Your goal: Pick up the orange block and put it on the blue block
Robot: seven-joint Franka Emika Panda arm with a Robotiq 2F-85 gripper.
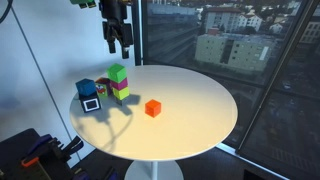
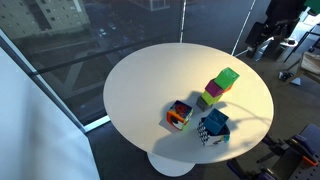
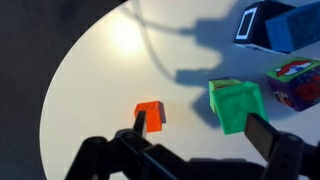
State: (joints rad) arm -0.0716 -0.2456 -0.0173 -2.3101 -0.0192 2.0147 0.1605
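Jaws hang spread wide and empty over the white surface [image 1: 200, 120]. In the wrist view they are dark and cropped, and one finger [image 3: 141, 124] overlaps the orange block [image 3: 152, 112]. That block sits alone, well apart from the blue block [image 3: 290, 25], which the frame edge cuts off near the lime-green cube [image 3: 237, 105].
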